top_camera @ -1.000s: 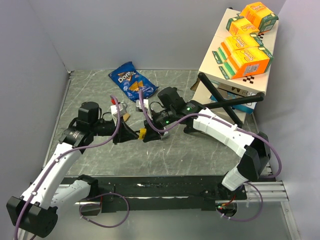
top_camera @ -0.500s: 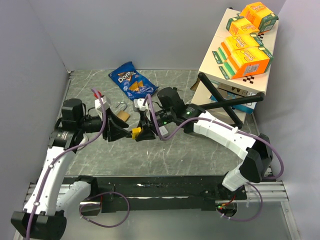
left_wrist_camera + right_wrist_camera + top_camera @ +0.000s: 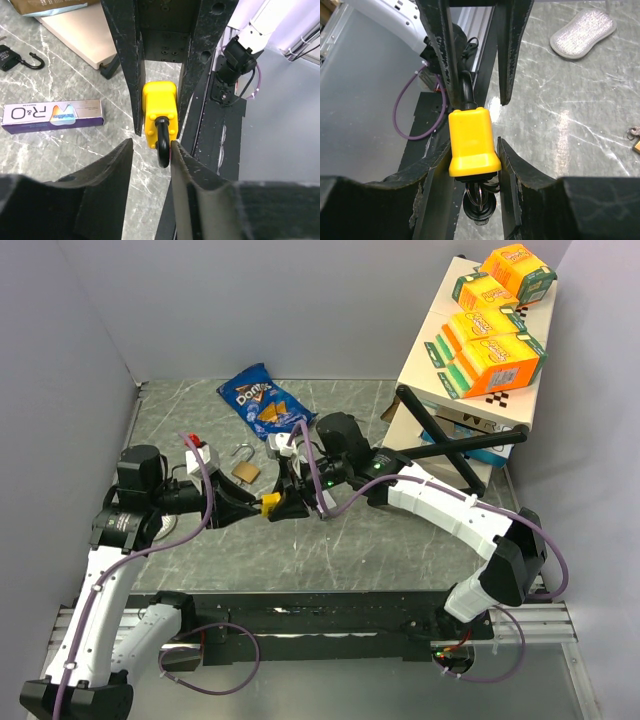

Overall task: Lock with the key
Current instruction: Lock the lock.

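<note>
Padlock (image 3: 469,135) clamped in right gripper (image 3: 473,152) | left gripper (image 3: 151,149) parted around shackle (image 3: 162,145) | key (image 3: 479,194) dark, indistinct

We read this as a robotics lab test cell. The left arm (image 3: 108,585) and the right arm (image 3: 450,508) trail purple cables (image 3: 215,640) and are mounted on an aluminium rail (image 3: 545,625) at the edge of a marble-patterned table (image 3: 400,550). Plain grey partition walls (image 3: 300,300) box it in. The props are unrelated: a Doritos bag (image 3: 262,402), snack boxes (image 3: 497,362) with checkered markers, and a yellow padlock (image 3: 270,504).
</note>
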Tool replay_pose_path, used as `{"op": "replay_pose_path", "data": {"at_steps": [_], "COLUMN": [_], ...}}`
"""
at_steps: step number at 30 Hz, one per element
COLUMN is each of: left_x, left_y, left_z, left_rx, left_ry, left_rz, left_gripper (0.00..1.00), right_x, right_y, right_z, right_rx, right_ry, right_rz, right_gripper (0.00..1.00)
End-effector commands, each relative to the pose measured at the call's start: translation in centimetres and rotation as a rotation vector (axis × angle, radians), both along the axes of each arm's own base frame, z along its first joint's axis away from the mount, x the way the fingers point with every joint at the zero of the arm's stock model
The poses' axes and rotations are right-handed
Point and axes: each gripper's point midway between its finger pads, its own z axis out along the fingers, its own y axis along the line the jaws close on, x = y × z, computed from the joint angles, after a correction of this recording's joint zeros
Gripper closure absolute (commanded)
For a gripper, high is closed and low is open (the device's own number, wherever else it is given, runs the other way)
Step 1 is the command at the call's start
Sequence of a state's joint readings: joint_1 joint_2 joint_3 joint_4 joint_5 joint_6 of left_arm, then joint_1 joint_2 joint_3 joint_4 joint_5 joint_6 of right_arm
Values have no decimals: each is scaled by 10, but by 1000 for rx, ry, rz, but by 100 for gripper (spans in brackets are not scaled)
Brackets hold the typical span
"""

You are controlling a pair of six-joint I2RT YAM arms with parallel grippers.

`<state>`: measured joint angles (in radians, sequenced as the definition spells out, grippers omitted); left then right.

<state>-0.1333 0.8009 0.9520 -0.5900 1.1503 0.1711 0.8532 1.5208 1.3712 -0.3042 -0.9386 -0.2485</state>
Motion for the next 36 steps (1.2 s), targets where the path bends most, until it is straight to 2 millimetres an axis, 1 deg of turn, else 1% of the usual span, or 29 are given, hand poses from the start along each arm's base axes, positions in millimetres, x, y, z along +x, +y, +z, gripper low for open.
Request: {"op": "replay_pose_path", "data": {"at_steps": [1, 4, 5, 9, 11, 12, 13, 14, 15, 16, 17, 18, 19, 20, 22, 23, 25, 26, 27, 31, 32, 33, 36], "left_x": [3, 5, 5, 6, 7, 6, 6, 6, 5, 3, 0, -1, -3, -3, -12, -14, -18, -20, -21, -23, -23, -24, -24], "left_y": [0, -2, -2, -4, -4, -5, -5, -6, -6, -5, -5, -4, -2, 0, 1, 2, 2, 2, 1, 2, 1, 1, 1], "left_z": [7, 11, 11, 10, 13, 14, 16, 18, 20, 21, 22, 25, 26, 26, 26, 26, 25, 26, 27, 27, 27, 28, 28], "left_rx": [-5, -21, -25, -36, -43, -54, -62, -73, -77, -80, -85, -83, -83, -81, -76, -71, -70, -73, -79, -77, -76, -78, -79], "left_ry": [-61, -52, -43, -25, -30, -4, 13, 22, 24, 33, 54, 44, 39, 38, 37, 35, 37, 36, 36, 17, 9, 14, 12], "left_rz": [-5, -11, -12, -20, -16, -12, -8, -12, -21, -31, -41, -44, -50, -47, -78, -82, -98, -107, -120, -122, -124, -124, -121], "left_gripper": [61, 66, 71, 84, 93, 97, 99, 99, 99, 99, 99, 99, 99, 99, 99, 99, 99, 99, 99, 99, 99, 99, 99], "right_x": [-7, -9, -9, -9, -9, -9, -8, -8, -7, -4, -2, -2, -2, 3, 4, 6, 6, 6, 6, 6, 6, 6, 5], "right_y": [6, 9, 10, 14, 16, 16, 17, 16, 14, 11, 9, 4, -2, -7, -16, -23, -29, -34, -35, -36, -35, -35, -33], "right_z": [50, 48, 48, 52, 53, 52, 51, 55, 56, 57, 57, 59, 61, 60, 60, 55, 51, 45, 44, 39, 39, 41, 42], "right_rx": [134, 127, 125, 134, 134, 129, 124, 124, 123, 118, 117, 120, 122, 116, 110, 85, 73, 53, 49, 41, 43, 49, 57], "right_ry": [-80, -87, -86, -86, -84, -74, -62, -45, -26, -1, 5, 8, -2, -3, -14, 2, -20, -11, -13, 3, 9, 9, 24], "right_rz": [44, 51, 51, 52, 54, 54, 58, 54, 60, 43, 37, 45, 44, 27, 28, 18, 20, 15, 12, 2, 6, 11, 20], "right_gripper": [100, 100, 100, 100, 100, 100, 100, 90, 60, 45, 34, 11, 9, 8, 9, 10, 17, 20, 27, 38, 41, 46, 54]}}
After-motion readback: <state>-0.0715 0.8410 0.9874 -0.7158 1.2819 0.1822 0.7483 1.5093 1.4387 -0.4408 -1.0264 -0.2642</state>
